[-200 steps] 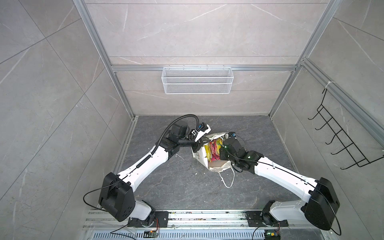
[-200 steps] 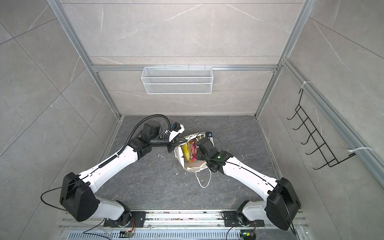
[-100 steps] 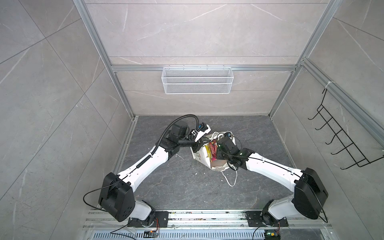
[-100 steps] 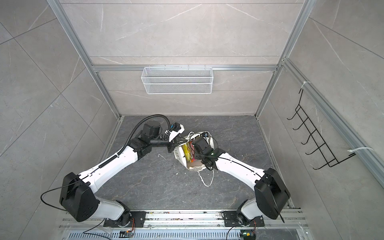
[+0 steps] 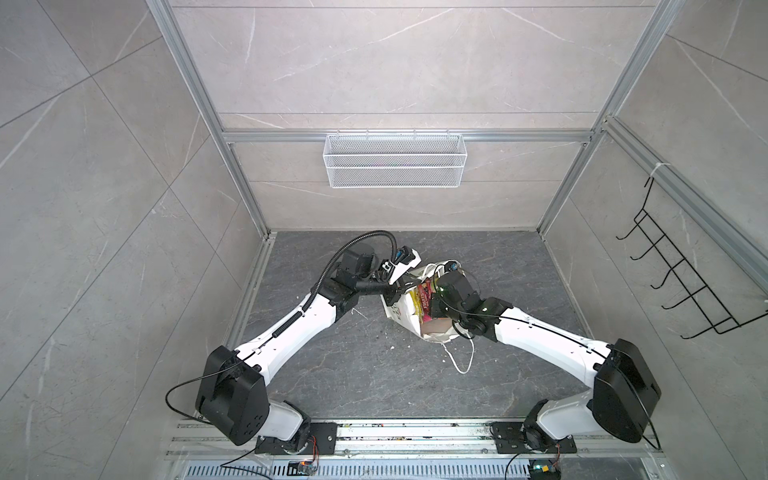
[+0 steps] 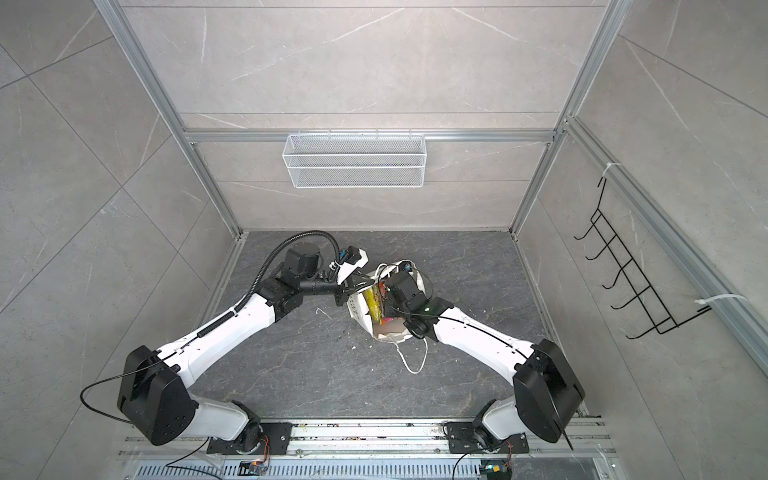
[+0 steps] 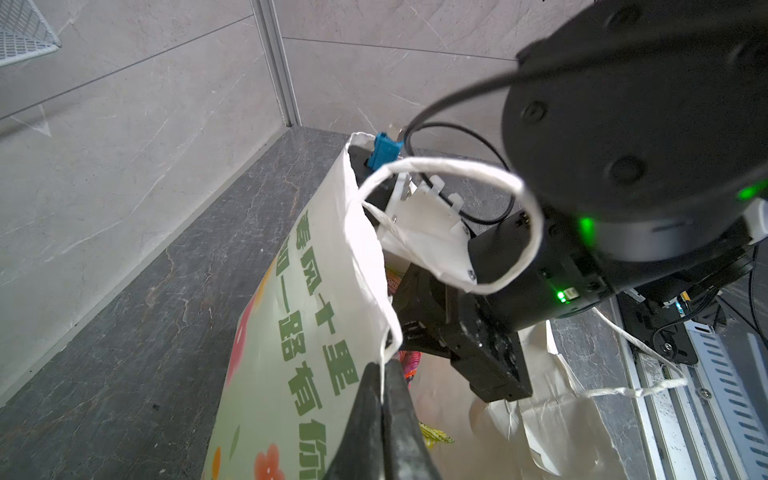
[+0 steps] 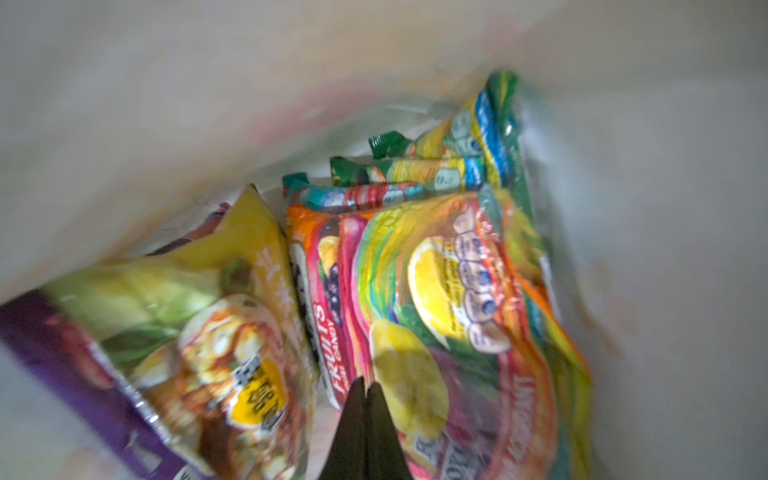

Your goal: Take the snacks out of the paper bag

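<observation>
L gripper (image 7: 382, 366) was clamped shut on the rim of the paper bag (image 7: 299, 332), w/ the paper edge nipped btwn both fingers. R gripper (image 8: 365, 384) was deep inside the bag, jaws drawn together to a point. Its tips sat at the seam btwn the red-pink "FRUITS" packet (image 8: 322, 299) and the lemon-print packet (image 8: 436, 291). Couldn't tell if either was pinched; view was blurred.

Other snacks stood on edge alongside. The yellow-green packet (image 8: 199, 316) had the purple packet (image 8: 50, 349) behind it. The teal-red packet (image 8: 357, 197) and green-yellow packet (image 8: 457, 166) were further in. All were inside the bag, plain white walls around them.

One white cord handle (image 7: 457, 168) looped over the R arm's black wrist (image 7: 623, 145).

In both top views the bag sat mid-scene on the dark grey surface (image 5: 353, 374) btwn the two arms, mouth facing up, w/ red & yellow packets showing in the opening. The second cord handle (image 5: 459, 365) trailed on the surface on the near side. The white wire mesh basket (image 5: 395, 166) hung on the back wall and the black hook rack (image 5: 685, 286) on the R-side wall, both well apart from the bag.
</observation>
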